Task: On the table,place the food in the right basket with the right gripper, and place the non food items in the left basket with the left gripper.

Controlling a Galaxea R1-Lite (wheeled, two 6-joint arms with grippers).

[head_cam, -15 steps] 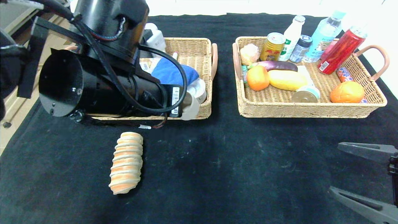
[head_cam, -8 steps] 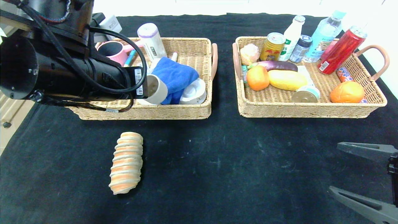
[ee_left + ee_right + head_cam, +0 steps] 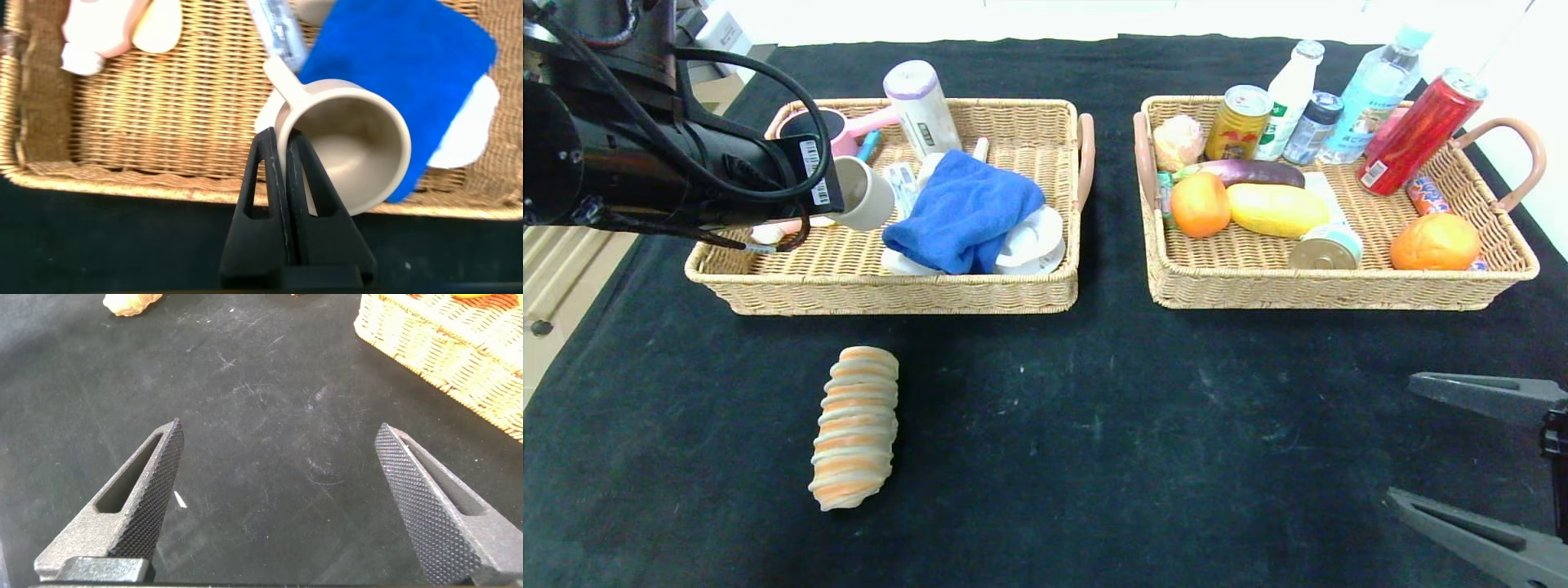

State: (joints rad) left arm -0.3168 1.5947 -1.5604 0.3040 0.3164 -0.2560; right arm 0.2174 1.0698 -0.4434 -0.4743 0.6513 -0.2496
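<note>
While its fingers stand wide apart with nothing between them, the right gripper hangs low at the near right corner of the table, pointing across the black cloth. Nearest of the loose things is the bread roll, the only food left outside a basket: it lies on the near left part of the table, well apart from that gripper and away to its left, its long axis running near to far with a slight lean. Judged from this layout, the right arm must cross most of the tabletop to reach it and close across the roll's short width. Farther back sit the two wicker baskets side by side. Above the left basket, the left gripper is clamped on the rim of the cream cup beside its handle, holding it tipped on its side over the weave, just beside the blue cloth lying inside. In the right basket rest the yellow fruit, an orange and the tin.
</note>
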